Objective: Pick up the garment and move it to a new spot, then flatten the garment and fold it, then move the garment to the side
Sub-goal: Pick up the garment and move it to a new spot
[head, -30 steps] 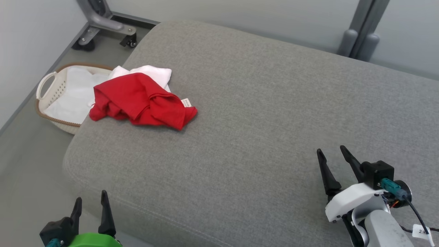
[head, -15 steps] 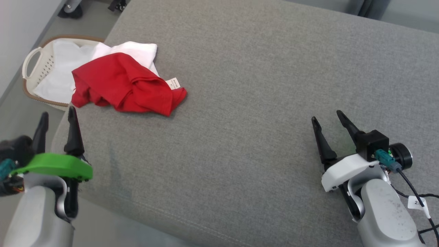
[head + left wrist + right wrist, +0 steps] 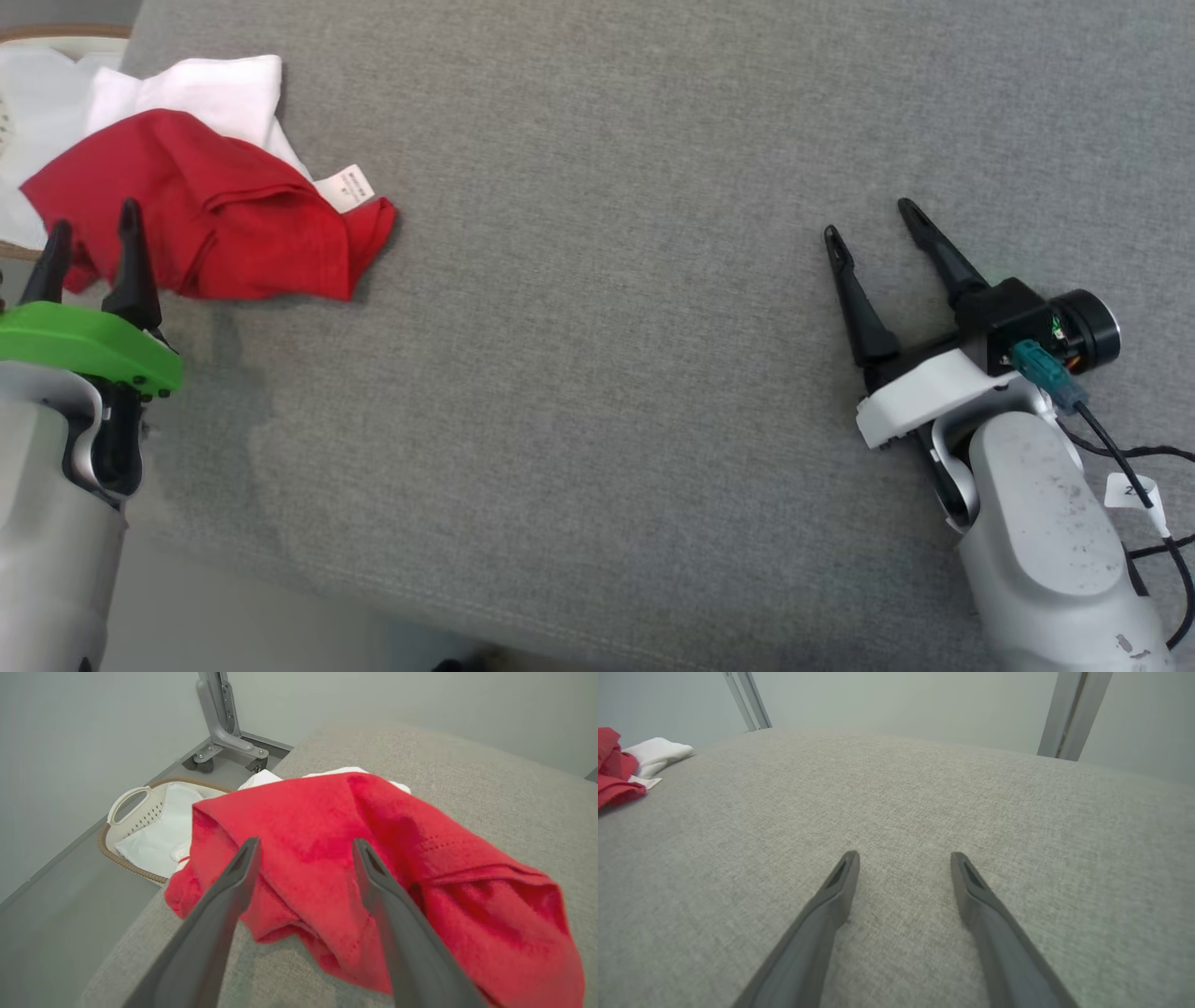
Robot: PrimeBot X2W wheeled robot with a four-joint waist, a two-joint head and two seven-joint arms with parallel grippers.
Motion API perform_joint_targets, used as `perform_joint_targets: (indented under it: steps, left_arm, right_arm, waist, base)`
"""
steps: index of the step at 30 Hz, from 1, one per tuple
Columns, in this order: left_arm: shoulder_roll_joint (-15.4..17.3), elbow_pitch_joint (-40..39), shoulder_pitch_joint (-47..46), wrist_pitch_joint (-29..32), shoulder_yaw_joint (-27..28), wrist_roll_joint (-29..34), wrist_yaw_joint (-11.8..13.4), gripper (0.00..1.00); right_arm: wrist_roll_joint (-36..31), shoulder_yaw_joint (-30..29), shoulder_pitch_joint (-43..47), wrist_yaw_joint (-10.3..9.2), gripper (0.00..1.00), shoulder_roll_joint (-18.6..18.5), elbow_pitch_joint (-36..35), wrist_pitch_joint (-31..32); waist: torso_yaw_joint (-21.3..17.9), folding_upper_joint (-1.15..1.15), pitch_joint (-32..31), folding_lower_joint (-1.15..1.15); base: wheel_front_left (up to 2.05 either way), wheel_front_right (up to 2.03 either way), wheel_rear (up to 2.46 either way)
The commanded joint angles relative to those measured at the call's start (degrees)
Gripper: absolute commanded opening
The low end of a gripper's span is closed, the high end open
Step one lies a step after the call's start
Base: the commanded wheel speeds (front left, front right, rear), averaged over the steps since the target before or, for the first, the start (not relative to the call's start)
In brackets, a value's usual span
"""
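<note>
A crumpled red garment (image 3: 215, 219) lies at the far left of the grey cushion (image 3: 607, 355), its white label turned up, partly covering a white cloth (image 3: 201, 89). In the left wrist view the red garment (image 3: 373, 868) sits just past the fingertips. My left gripper (image 3: 91, 229) stands open at the garment's near left edge, nothing between its fingers. At the right, on bare cushion, my right gripper (image 3: 868, 217) is open and holds nothing. The right wrist view has the garment (image 3: 614, 781) far off at the left and the right gripper (image 3: 903, 858) down on the fabric.
A woven laundry basket (image 3: 135, 812) with white laundry stands on the floor beyond the cushion's left end. A metal stand on castors (image 3: 224, 732) is behind it by the wall. The cushion's near edge (image 3: 373, 607) drops to the floor.
The head camera has tilted down and swung right, shifting the whole picture. My left gripper has come forward to the garment's edge. The right gripper has moved a little forward.
</note>
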Motion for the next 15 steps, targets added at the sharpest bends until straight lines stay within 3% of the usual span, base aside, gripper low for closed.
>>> perform_joint_targets:
  steps: [1,5,6,7,15]
  left_arm:
    - [0.3,1.5,-1.4,0.6,-1.2,-1.7,0.2,1.0]
    - [0.0,4.8,-1.8,1.2,-4.9,-5.8,0.2,1.0]
    - [-0.1,5.4,-1.7,1.2,-5.8,-6.4,0.2,0.56]
    - [0.0,6.2,-1.5,1.0,-6.6,-6.9,0.2,0.0]
    - [1.7,5.6,-2.6,-0.5,-11.2,-7.3,0.2,0.0]
  right_arm:
    - [-0.7,-1.1,0.6,-0.2,1.0,-1.3,1.5,0.2]
    - [-0.8,-1.5,1.3,-0.21,1.0,-1.6,1.8,0.4]
    - [-0.7,-1.6,1.5,-0.21,1.0,-1.6,1.9,0.4]
    - [-0.5,-1.8,1.9,-0.21,1.0,-1.7,2.0,0.5]
    - [1.6,-1.8,3.7,-0.2,1.0,-1.1,2.4,0.5]
  waist:
    - [-2.8,0.0,2.9,0.0]
    - [-3.3,0.0,3.0,0.0]
    - [-3.4,0.0,2.9,0.0]
    - [-3.5,0.0,2.6,0.0]
    - [-3.3,0.0,-1.4,0.0]
  base:
    - [0.0,0.0,0.0]
    - [0.0,0.0,0.0]
    - [0.0,0.0,0.0]
    - [0.0,0.0,0.0]
    - [0.0,0.0,0.0]
